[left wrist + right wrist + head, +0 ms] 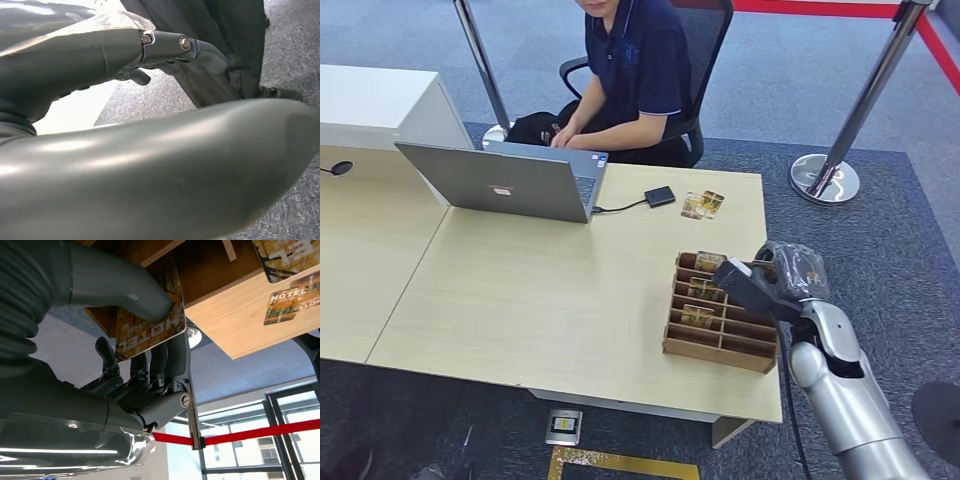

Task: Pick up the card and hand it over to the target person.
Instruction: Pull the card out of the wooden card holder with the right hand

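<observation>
Far left on the light wooden desk (531,290): a small dark object (341,168) near the edge. Then an open grey laptop (501,180), a cable running from it to a small black box (660,196). Behind the desk, a seated person (633,70) in a dark polo shirt, hands at the laptop. Further right, two loose cards (703,204) flat on the desk top. Nearer the front edge, a brown wooden card rack (720,318) with cards in several slots. Over the rack's right end, the right hand (765,282), pinching a hotel card (151,320) between thumb (113,282) and dark fingers (166,360), just beside the rack. Left hand (166,47) low beside the robot's body over grey carpet, fingers apart, nothing in them. Far right, a chrome stanchion (848,130) with red belt.
</observation>
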Motion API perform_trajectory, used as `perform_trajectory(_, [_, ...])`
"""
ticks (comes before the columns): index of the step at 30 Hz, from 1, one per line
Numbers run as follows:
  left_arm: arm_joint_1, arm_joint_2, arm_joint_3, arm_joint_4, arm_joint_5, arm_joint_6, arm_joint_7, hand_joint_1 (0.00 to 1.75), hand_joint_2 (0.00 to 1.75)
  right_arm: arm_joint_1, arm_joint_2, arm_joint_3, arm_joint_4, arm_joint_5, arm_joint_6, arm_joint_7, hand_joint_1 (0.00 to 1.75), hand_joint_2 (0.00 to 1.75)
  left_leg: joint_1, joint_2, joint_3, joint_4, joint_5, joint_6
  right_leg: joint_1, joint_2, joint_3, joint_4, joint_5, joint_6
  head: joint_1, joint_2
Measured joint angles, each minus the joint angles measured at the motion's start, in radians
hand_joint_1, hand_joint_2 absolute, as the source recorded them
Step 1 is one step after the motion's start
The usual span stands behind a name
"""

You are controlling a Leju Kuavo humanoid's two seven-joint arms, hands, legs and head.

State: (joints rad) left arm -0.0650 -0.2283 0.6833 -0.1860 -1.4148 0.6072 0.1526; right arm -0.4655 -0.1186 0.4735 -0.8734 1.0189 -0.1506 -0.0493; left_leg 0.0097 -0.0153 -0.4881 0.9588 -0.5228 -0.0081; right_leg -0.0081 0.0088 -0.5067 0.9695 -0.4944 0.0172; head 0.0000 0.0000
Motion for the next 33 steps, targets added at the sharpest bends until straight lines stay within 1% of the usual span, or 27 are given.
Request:
perform_trajectory(6, [0.001,-0.001,0.002,0.000,0.002,0.000,-0.002,0.00,0.00,0.004,-0.010,0.008,-0.036,0.004,0.018,-0.003,1.26,1.75,0.000,-0.001,0.000,0.000,0.000,0.000,0.000,0.000,0.000,0.000,0.000,0.000,0.000,0.000])
perform_trajectory(15, [0.001,0.001,-0.007,0.000,-0.008,-0.005,-0.016,0.00,0.00,0.003,-0.025,0.004,-0.027,-0.003,0.026,-0.003,1.33,1.75,0.000,-0.001,0.000,0.000,0.000,0.000,0.000,-0.001,0.000,0.000,0.000,0.000,0.000,0.000])
perform_trajectory(18, [0.000,0.003,-0.010,0.000,-0.013,-0.008,-0.018,0.00,0.00,0.013,-0.036,-0.002,-0.073,-0.013,0.009,-0.013,1.34,1.75,0.000,-0.001,0.000,0.000,0.000,0.000,0.000,-0.001,0.000,0.000,0.000,0.000,0.000,0.000])
perform_trajectory(21, [0.000,0.003,-0.010,-0.001,-0.015,-0.008,-0.018,0.00,0.00,0.014,-0.047,-0.006,-0.166,-0.027,0.007,-0.024,1.34,1.75,0.000,-0.001,-0.001,0.000,0.000,0.000,0.000,-0.001,-0.001,0.000,0.000,0.000,0.000,0.000])
perform_trajectory(25, [-0.001,0.001,0.000,-0.001,-0.009,-0.001,-0.019,0.00,0.00,-0.035,-0.031,-0.001,-0.274,-0.039,0.020,-0.030,1.36,1.75,0.000,0.002,-0.001,0.001,0.000,0.000,0.000,0.002,-0.002,0.001,0.000,0.000,0.000,0.000])
perform_trajectory(28, [-0.002,0.001,0.003,-0.001,-0.008,0.001,-0.018,0.00,0.00,-0.063,-0.026,0.001,-0.310,-0.046,0.026,-0.031,1.36,1.75,0.000,0.002,-0.002,0.001,0.000,0.000,-0.001,0.002,-0.003,0.002,0.000,0.000,0.000,0.000])
perform_trajectory(31, [-0.003,-0.001,0.009,-0.001,-0.005,0.002,-0.019,0.00,0.00,-0.099,-0.015,0.007,-0.328,-0.057,0.039,-0.039,1.36,1.75,-0.001,0.003,-0.002,0.001,0.000,0.000,-0.001,0.003,-0.003,0.002,0.000,0.000,0.000,0.000])
perform_trajectory(33, [-0.004,-0.002,0.006,-0.001,-0.007,0.000,-0.019,0.00,0.00,-0.131,0.003,0.021,-0.305,-0.060,0.060,-0.040,1.36,1.75,-0.001,0.003,-0.002,0.001,0.000,0.000,-0.001,0.003,-0.003,0.002,0.000,0.000,0.000,0.000])
